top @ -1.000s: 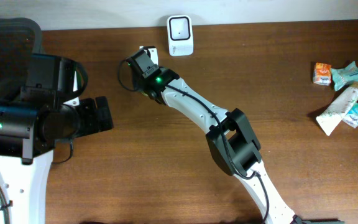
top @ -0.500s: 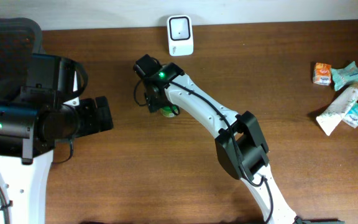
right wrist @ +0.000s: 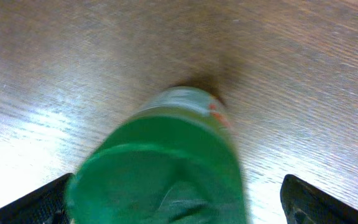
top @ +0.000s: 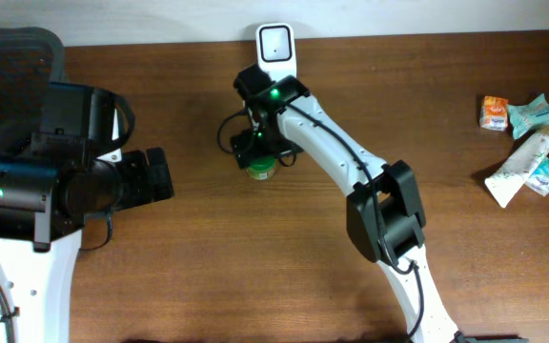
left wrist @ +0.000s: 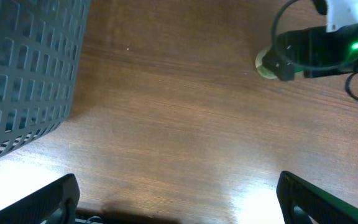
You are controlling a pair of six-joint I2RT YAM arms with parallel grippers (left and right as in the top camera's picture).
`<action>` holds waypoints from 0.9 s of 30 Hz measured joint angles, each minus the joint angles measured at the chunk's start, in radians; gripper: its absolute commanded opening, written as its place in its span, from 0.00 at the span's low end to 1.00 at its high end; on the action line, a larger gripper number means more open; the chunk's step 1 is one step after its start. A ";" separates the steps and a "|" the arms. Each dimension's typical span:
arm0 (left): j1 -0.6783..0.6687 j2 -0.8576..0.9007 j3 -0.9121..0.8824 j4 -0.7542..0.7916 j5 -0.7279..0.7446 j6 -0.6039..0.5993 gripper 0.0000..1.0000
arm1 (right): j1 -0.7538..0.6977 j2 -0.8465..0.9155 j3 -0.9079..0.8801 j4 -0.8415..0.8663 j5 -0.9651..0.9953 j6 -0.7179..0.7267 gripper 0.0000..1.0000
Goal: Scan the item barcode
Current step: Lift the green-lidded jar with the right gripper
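Where the brown wooden table (top: 208,276) lies closest to the arm bases, the surface is bare wood, with broad room on both sides of the right arm's white links.

Left gripper (left wrist: 179,200): black fingers are spread wide at the lower corners of its wrist view. Nothing sits between them, and there is open wood ahead. A dark plastic mesh basket (left wrist: 23,74) fills the upper left of that view, its wall near one finger. Toward the table's centre the way is unobstructed.

Mid-table: the small round bottle with a green cap (right wrist: 166,155) stands on the wood, well apart from every table edge.

Right gripper (right wrist: 179,200): it hangs directly over the bottle, jaws parted wide, one finger on each side of the cap.
- On the right of the wrist view, bare wood shows between finger and bottle.
- On the other side, the gap is too tight to judge.
- The bottle is not clamped.

Far edge: a white rectangular barcode scanner (top: 276,41) stands against the table's back edge, just beyond the right wrist. A short strip of wood separates it from the bottle.

Far right: a cluster of small coloured packets and tubes (top: 527,143) lies near the right-hand edge, well apart from both arms.
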 measured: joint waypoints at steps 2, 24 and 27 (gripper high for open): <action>0.000 0.000 0.000 0.000 0.000 0.000 0.99 | -0.017 0.000 0.000 -0.008 -0.028 0.003 0.88; 0.000 0.000 0.000 0.000 0.000 0.000 0.99 | 0.041 0.016 0.001 0.039 0.137 0.376 0.80; 0.000 0.000 0.000 0.000 0.000 0.000 0.99 | 0.041 0.027 0.001 0.032 0.150 0.425 0.79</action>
